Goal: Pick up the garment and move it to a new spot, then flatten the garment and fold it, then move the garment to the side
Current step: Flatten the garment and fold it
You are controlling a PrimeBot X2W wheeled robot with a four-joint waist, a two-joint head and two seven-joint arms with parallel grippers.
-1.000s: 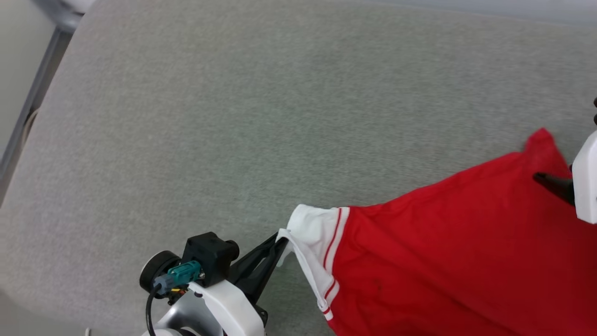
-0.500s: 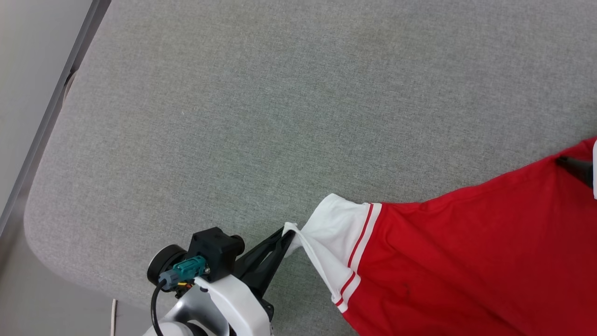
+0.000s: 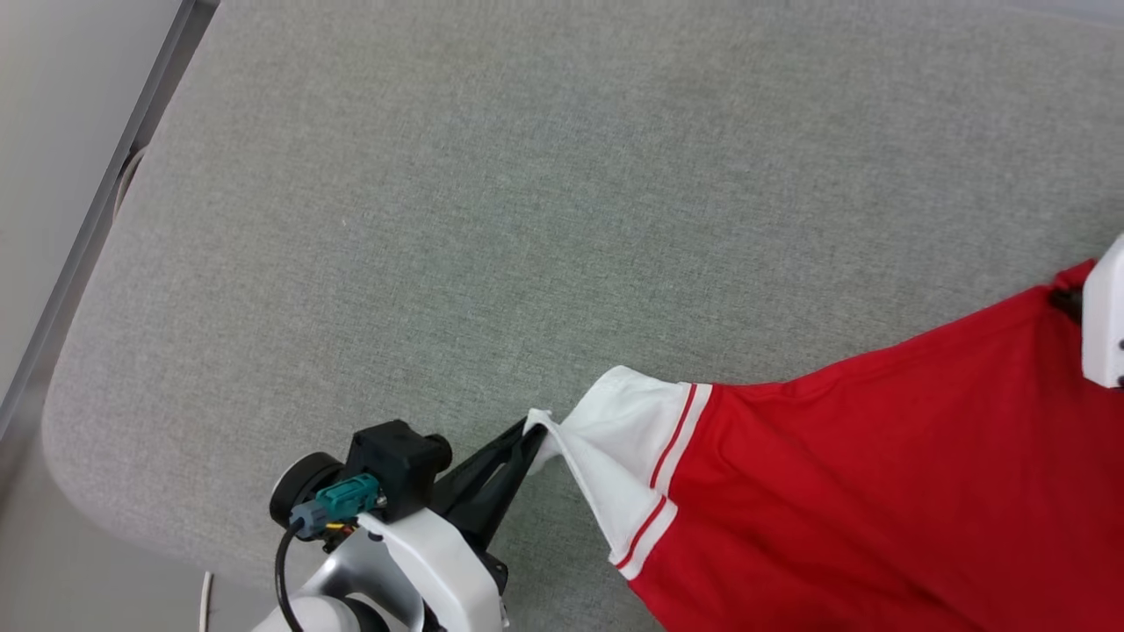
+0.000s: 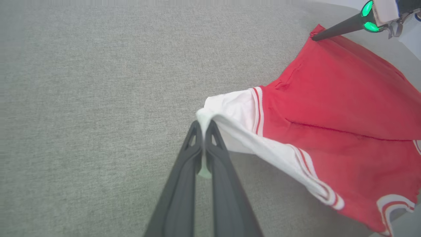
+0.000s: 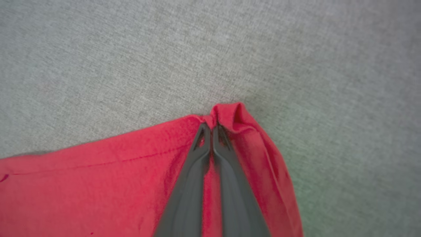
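The red jersey [image 3: 878,491] lies on the grey tabletop [image 3: 439,219], over on the near right side, and part of it runs off the edge of the head view. It is pulled out long between two claws. Its white sleeve [image 3: 628,439] has thin red stripes and points to the left. The left claw [image 4: 204,126] is closed tight on the tip of that sleeve, with a bit of white cloth squeezed between its two dark fingers [image 4: 184,184]. The sleeve looks lifted a little off the tabletop there. The right claw [image 5: 213,125] is closed too. It pinches a red corner of the jersey, and the cloth bunches into a small fold at its tips. The red cloth between the claws shows a few long creases. The tabletop has a round corner on the left, and a grey rail [image 3: 88,237] runs beside that edge.
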